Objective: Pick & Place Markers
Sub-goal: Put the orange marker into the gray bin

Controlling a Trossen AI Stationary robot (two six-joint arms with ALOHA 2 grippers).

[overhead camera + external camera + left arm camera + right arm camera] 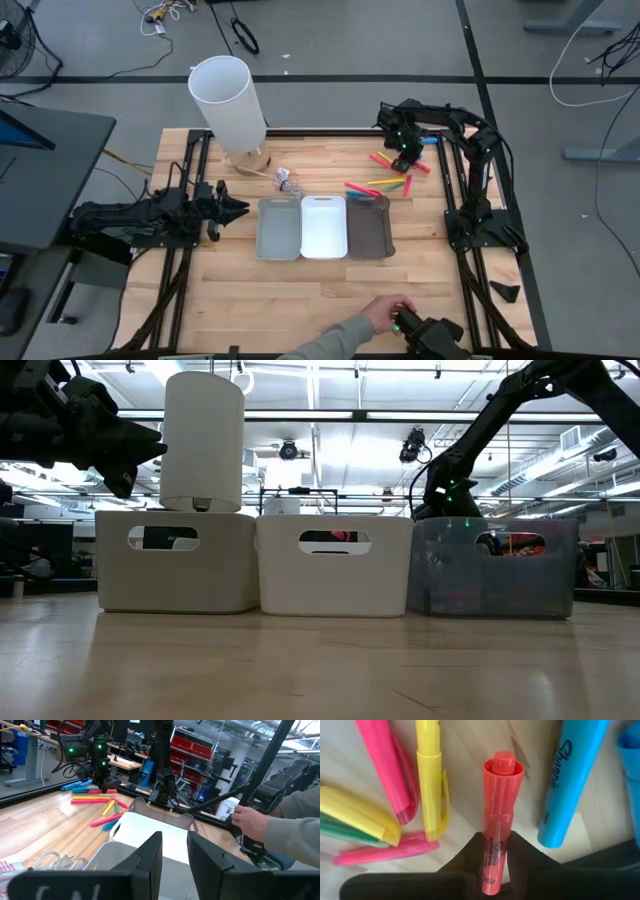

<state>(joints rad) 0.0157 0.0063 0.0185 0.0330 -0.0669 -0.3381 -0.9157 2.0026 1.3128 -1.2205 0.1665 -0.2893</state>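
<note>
Wood-plank table under a workshop-type room, three small trays side by side mid-table: grey tray, white tray, dark tray. Tall white cylinder standing behind the grey one, out of the way. Markers scattered loose on the wood just behind the dark tray, near the right arm's base, so within easy reach of that arm only. Right gripper down in that pile, narrowed onto a single red-orange marker: fingers pinching the barrel end from both sides, cap end pointing away, marker lying flat on the table, not lifted as far as can be judged. Yellow marker and blue marker lying just beside it, apart from the fingers, so grip looks clean on one pen. Probably grabbed at the end to keep clear of neighbours. Left gripper parked just left of the grey tray, fingers narrow with a gap, holding nothing. Person's hand at the front table edge on a dark device, clear of the trays. Trays look empty of markers from above; next step presumably lift and carry to a tray.
</note>
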